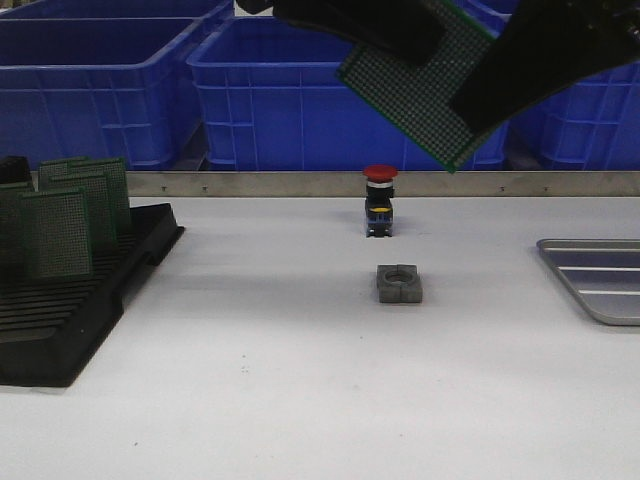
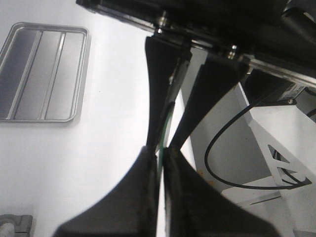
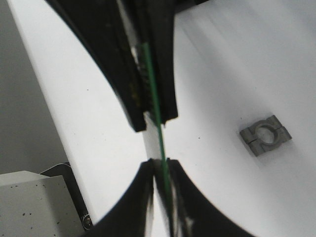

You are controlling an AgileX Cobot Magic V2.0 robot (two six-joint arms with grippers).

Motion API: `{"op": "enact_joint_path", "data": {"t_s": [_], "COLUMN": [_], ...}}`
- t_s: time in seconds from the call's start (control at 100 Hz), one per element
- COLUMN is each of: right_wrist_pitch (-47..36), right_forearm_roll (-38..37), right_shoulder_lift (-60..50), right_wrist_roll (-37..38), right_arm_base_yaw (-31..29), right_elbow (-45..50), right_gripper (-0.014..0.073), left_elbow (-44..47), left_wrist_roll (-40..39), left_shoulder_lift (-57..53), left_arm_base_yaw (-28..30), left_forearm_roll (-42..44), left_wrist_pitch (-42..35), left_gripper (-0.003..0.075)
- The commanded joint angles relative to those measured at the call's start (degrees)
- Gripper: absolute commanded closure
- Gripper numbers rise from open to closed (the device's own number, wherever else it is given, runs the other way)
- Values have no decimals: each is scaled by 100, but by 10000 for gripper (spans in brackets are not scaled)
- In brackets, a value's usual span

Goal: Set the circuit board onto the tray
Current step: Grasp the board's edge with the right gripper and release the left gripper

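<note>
A green perforated circuit board (image 1: 425,85) hangs tilted in the air above the middle of the table. My left gripper (image 1: 400,45) is shut on its upper left edge and my right gripper (image 1: 482,98) is closing on its right edge. In the left wrist view the board's thin green edge (image 2: 163,133) runs between my left gripper's fingers. In the right wrist view the board edge (image 3: 152,94) sits in my right gripper (image 3: 161,165). The silver tray (image 1: 600,285) lies empty at the table's right edge; it also shows in the left wrist view (image 2: 42,71).
A black slotted rack (image 1: 60,320) holding several green boards (image 1: 70,215) stands at the left. A red push button (image 1: 380,200) and a grey clamp block (image 1: 399,283) sit mid-table under the board. Blue crates (image 1: 270,90) line the back behind a metal rail.
</note>
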Motion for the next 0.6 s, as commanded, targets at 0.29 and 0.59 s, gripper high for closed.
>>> {"op": "enact_joint_path", "data": {"t_s": [0.29, 0.59], "right_wrist_pitch": [24, 294], "right_forearm_roll": [270, 270], "right_shoulder_lift": [-109, 9], "right_wrist_roll": [151, 1310], "right_arm_base_yaw": [-4, -586], "right_elbow": [-191, -186], "right_gripper": [663, 663], "left_elbow": [-183, -422], "left_wrist_roll": [-162, -162], "left_shoulder_lift": [-230, -230], "left_arm_base_yaw": [-5, 3], "left_forearm_roll": [-513, 609], "left_wrist_pitch": [-76, -358], "left_gripper": [268, 121]}}
